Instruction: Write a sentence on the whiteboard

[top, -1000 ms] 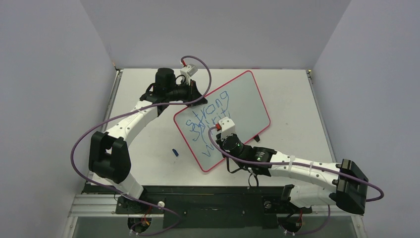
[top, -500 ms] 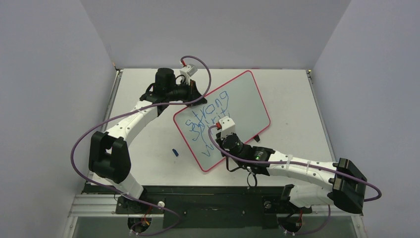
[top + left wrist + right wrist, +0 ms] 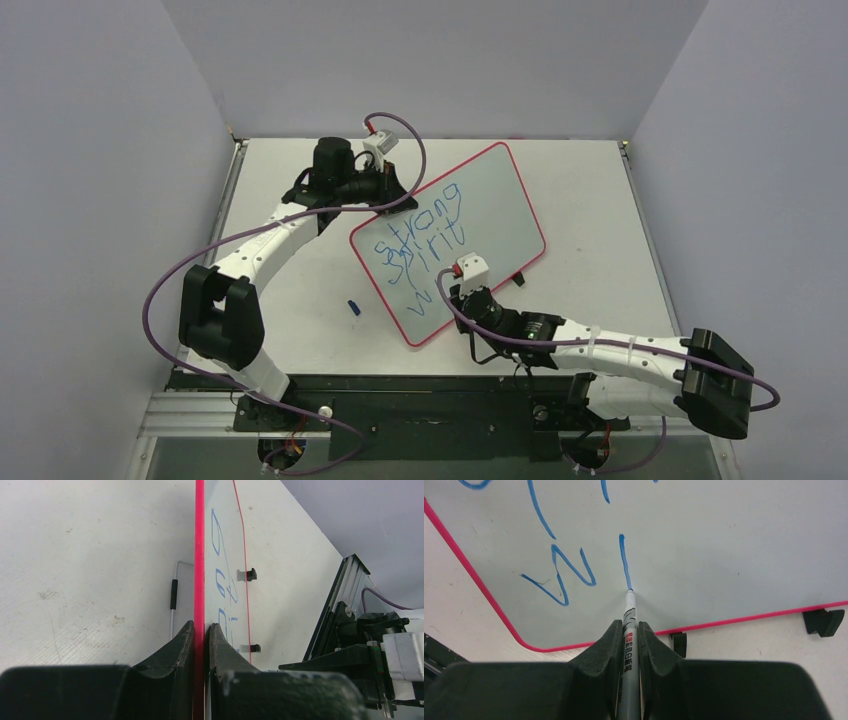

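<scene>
Both sets of jaws are clamped down. The left gripper (image 3: 201,630) pinches the red rim of the whiteboard (image 3: 495,195), which lies askew mid-table (image 3: 600,220). The right gripper (image 3: 629,630) squeezes a marker (image 3: 629,607), its tip touching the board at the foot of a blue stroke beside a "w". The sentence (image 3: 425,235) so far reads "strong spirit w".

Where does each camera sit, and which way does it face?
Top external: above and behind, looking down; left arm, right arm and whiteboard show.
Left wrist: looks along the whiteboard's red rim, edge-on; left gripper clamped on it.
Right wrist: faces the board's surface; right gripper holds a marker, tip on a blue stroke.
Shared: all see the whiteboard's blue writing.
</scene>
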Action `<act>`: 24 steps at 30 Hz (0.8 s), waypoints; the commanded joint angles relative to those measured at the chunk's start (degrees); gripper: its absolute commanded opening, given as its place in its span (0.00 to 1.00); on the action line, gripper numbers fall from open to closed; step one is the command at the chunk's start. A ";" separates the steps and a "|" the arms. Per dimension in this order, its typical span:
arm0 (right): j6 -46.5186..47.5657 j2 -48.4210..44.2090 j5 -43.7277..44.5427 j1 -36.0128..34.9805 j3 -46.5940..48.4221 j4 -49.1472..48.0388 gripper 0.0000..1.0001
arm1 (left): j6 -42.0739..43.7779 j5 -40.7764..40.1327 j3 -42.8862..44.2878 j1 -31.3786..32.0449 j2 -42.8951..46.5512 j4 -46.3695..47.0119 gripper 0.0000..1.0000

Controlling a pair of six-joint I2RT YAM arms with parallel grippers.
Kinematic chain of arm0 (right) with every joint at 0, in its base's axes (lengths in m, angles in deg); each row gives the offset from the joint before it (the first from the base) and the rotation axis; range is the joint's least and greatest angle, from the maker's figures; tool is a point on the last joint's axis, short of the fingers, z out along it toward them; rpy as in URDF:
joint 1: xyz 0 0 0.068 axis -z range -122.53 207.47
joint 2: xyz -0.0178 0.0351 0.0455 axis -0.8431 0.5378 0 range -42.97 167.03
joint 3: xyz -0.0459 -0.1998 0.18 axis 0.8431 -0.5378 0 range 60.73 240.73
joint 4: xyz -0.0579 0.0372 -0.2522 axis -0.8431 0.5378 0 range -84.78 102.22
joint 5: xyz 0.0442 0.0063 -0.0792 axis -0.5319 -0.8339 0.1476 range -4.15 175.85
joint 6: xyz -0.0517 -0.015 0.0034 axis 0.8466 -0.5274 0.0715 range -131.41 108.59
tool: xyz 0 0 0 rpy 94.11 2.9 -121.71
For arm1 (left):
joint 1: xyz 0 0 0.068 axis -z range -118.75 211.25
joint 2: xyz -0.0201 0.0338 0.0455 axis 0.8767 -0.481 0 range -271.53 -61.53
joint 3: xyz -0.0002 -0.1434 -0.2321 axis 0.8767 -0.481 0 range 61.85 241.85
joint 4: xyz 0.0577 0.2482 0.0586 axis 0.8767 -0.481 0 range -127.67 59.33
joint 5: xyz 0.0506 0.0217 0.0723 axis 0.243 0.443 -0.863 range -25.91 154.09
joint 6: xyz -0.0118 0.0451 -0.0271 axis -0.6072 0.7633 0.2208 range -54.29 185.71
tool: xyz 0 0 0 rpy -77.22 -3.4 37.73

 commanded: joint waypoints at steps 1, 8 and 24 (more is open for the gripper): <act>-4.20 -1.68 -0.74 -0.47 -2.86 0.91 0.00 | 5.11 -0.68 0.38 0.78 0.34 0.49 0.00; -3.29 -4.42 -0.50 -0.95 -0.65 4.90 0.00 | 5.14 -0.83 0.32 0.74 0.47 0.34 0.00; 2.54 -4.67 -5.22 4.09 8.45 6.12 0.00 | 4.55 -0.29 0.40 1.01 -0.46 0.92 0.00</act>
